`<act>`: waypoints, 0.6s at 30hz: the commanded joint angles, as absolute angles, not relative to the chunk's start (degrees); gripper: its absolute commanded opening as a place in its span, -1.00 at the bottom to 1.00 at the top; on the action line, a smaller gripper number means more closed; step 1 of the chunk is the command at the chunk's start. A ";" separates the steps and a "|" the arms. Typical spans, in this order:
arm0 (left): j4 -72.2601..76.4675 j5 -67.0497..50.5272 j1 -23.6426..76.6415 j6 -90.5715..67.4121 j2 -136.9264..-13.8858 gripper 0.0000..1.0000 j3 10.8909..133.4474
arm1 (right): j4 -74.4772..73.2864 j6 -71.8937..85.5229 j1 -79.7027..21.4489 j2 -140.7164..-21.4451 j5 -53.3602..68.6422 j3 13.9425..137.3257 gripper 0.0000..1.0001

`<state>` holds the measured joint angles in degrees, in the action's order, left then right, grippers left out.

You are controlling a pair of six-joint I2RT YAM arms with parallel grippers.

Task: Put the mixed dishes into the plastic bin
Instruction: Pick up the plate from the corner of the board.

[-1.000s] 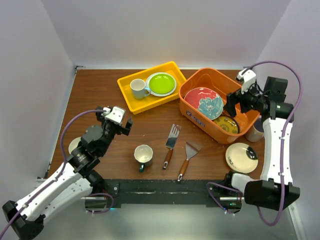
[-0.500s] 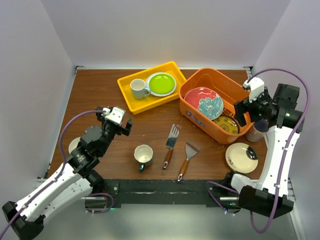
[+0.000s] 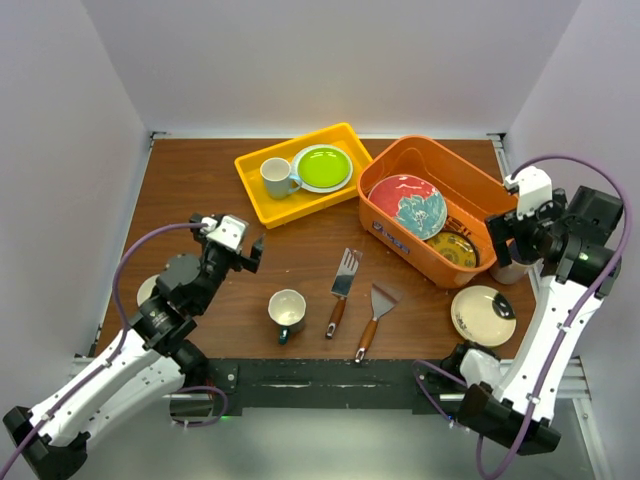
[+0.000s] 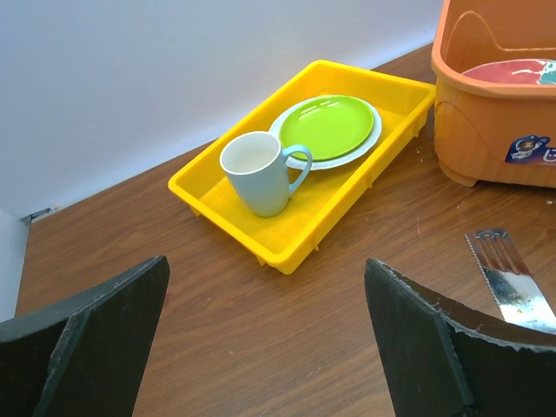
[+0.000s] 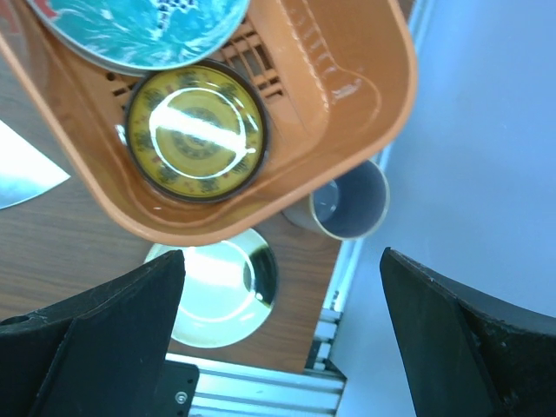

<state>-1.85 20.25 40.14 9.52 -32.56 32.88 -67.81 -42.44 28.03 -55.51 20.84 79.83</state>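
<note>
Jaws on both your arms stand spread wide, with nothing between them; your right gripper (image 5: 282,256) hangs over the right end of the plastic bin (image 3: 395,238), its camera looking down on that corner; your left gripper (image 4: 265,269) hovers above the table well to the left of the bin, pointed toward the yellow tray. Inside the bin you have two dishes: a red-rimmed plate (image 3: 405,205) with a teal flower in its left half, and a yellow patterned plate (image 5: 195,130) on the slotted floor at its near-right corner. Outside the bin, a cream plate (image 3: 482,315) lies on the table just in front of its right end; a dark-teal mug (image 3: 287,312) stands upright well off its near-left side; a lime green plate (image 3: 322,167) sits in the yellow tray (image 3: 268,210) just left of the bin, next to a white mug (image 3: 276,177); two spatulas (image 3: 343,275) lie between the teal mug and the bin; a grey cup (image 5: 347,198) stands just beside the bin's right end.
</note>
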 commanded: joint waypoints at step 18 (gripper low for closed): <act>0.70 18.20 39.81 7.82 -30.24 1.00 32.17 | -65.31 -43.77 28.83 -44.56 0.88 70.05 0.96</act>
<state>-1.83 19.27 40.14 9.34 -30.85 32.88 -67.33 -42.63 28.58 -45.87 5.13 71.94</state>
